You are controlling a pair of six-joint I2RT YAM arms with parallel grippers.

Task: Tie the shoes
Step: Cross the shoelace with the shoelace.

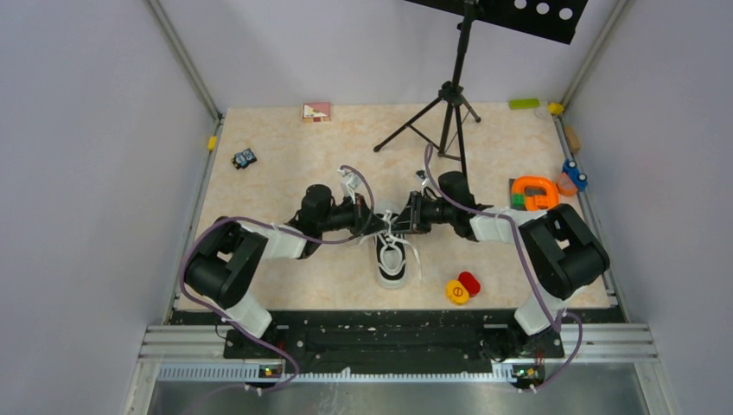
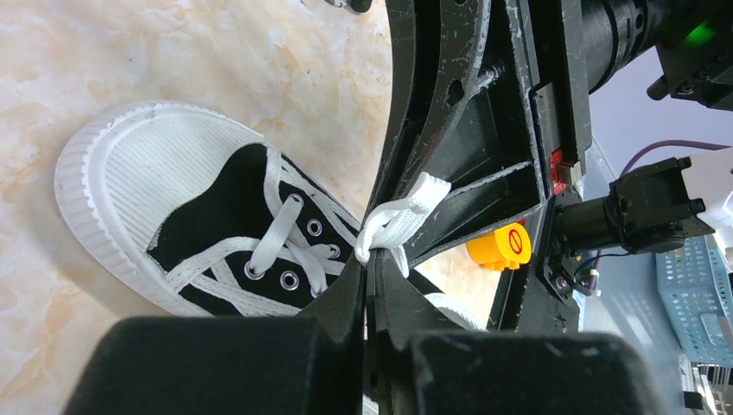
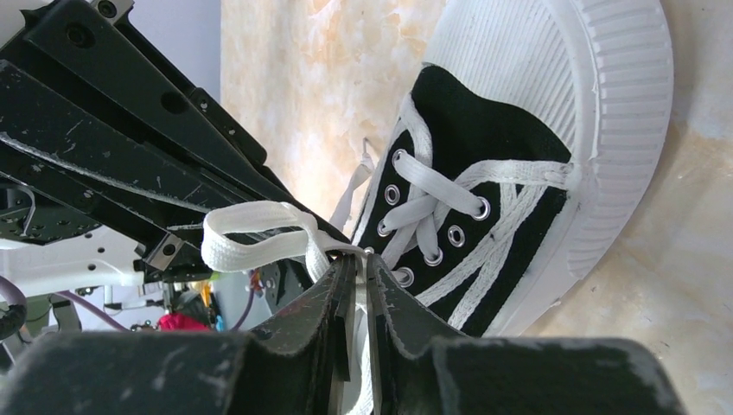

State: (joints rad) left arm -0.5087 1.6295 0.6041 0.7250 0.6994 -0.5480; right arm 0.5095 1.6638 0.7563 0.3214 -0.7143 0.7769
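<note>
The shoe, a black sneaker with a white toe cap and white laces, lies mid-table with its toe toward the far edge. Both grippers meet just above its laced part. My left gripper comes in from the left. In its wrist view the gripper is shut on a bunched white lace loop, with the shoe below. My right gripper comes in from the right. Its wrist view shows the gripper pinching a white lace loop beside the shoe; the lace runs down between the jaws.
A black tripod stands behind the shoe. An orange piece and a blue toy lie at the right. Yellow and red discs sit near the front right. A small toy car lies back left.
</note>
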